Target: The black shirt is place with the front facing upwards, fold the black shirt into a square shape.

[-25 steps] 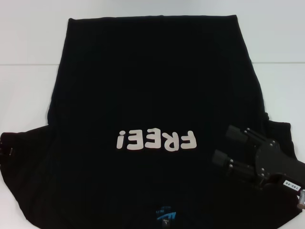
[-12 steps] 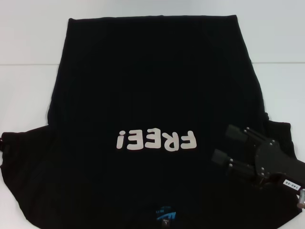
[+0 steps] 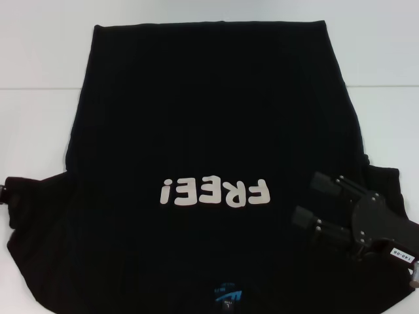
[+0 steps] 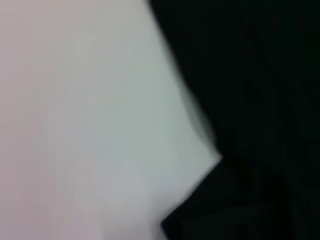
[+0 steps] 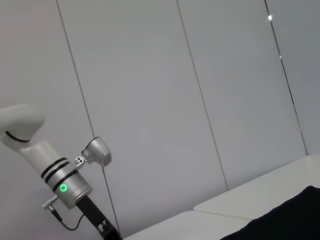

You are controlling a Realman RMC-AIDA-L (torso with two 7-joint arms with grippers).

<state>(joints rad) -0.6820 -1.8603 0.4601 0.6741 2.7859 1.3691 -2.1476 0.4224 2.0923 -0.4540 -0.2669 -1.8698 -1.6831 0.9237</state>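
Head view: the black shirt (image 3: 209, 170) is lying flat, print up, on the white worktop (image 3: 39, 59); the right tool (image 3: 313, 199), fingers spread, is hovering over its right sleeve. Left wrist view: cloth edge only, left tool's state untellable. It should pinch the sleeve hem squarely.

The black shirt (image 3: 209, 131) collar is cut off; left hand (image 3: 3, 194) barely shows

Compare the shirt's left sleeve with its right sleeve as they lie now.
On the large black cloth T-shirt with white "FREE!" letters, the left sleeve is gripped by the left gripper, its tip at the picture's edge. The right sleeve has the black right gripper, fingers apart, over it. The right sleeve lies spread flat on the white table.
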